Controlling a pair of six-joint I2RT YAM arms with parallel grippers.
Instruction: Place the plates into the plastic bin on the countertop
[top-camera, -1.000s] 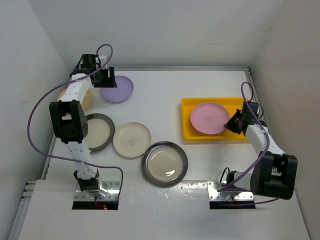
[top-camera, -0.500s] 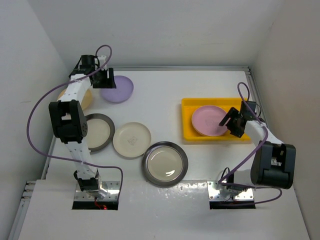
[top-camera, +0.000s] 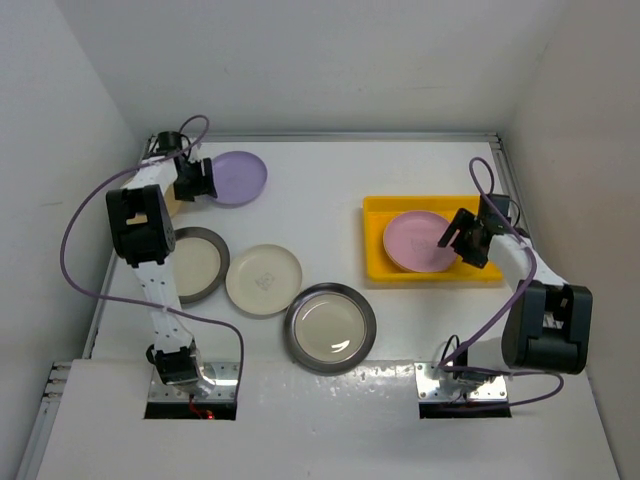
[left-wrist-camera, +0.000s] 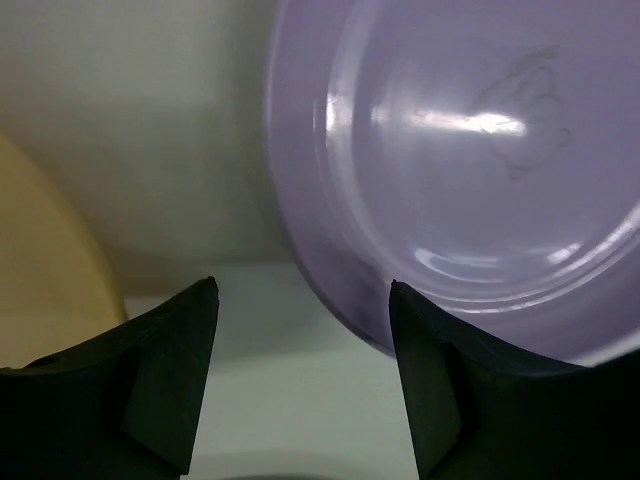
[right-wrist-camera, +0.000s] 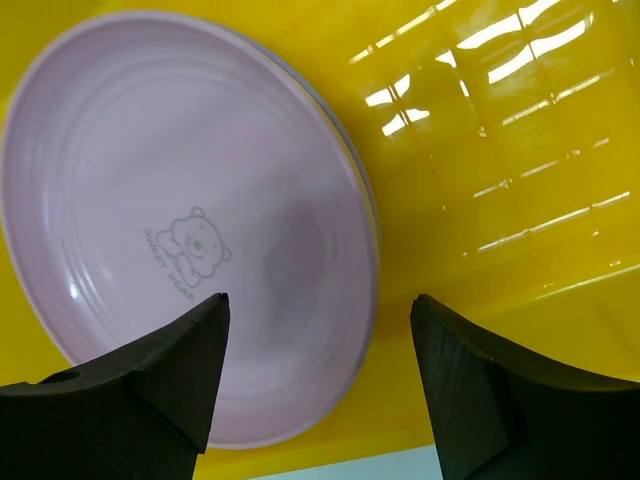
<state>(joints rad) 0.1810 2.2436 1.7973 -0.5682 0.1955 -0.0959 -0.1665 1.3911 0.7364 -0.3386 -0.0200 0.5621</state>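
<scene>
The yellow plastic bin (top-camera: 372, 245) (right-wrist-camera: 500, 150) stands at the right of the white countertop (top-camera: 320, 200). In it lies a pink plate (top-camera: 418, 240) (right-wrist-camera: 190, 220), with another plate's rim just showing beneath. My right gripper (top-camera: 462, 240) (right-wrist-camera: 320, 310) hangs open over the pink plate's edge, holding nothing. My left gripper (top-camera: 192, 180) (left-wrist-camera: 300, 300) is open at the left rim of a lilac plate (top-camera: 238, 177) (left-wrist-camera: 470, 150); that rim lies by the right-hand finger. A pale orange plate (top-camera: 172, 206) (left-wrist-camera: 40, 290) is mostly hidden under the left arm.
Two steel-rimmed plates (top-camera: 196, 263) (top-camera: 330, 327) and a cream plate (top-camera: 263, 279) lie at the left and the middle of the counter. White walls close in on three sides. A metal strip (top-camera: 350, 136) runs along the back edge.
My right gripper has opened and let go of the pink plate, which now lies flat in the bin. The left gripper has come down beside the lilac plate's rim.
</scene>
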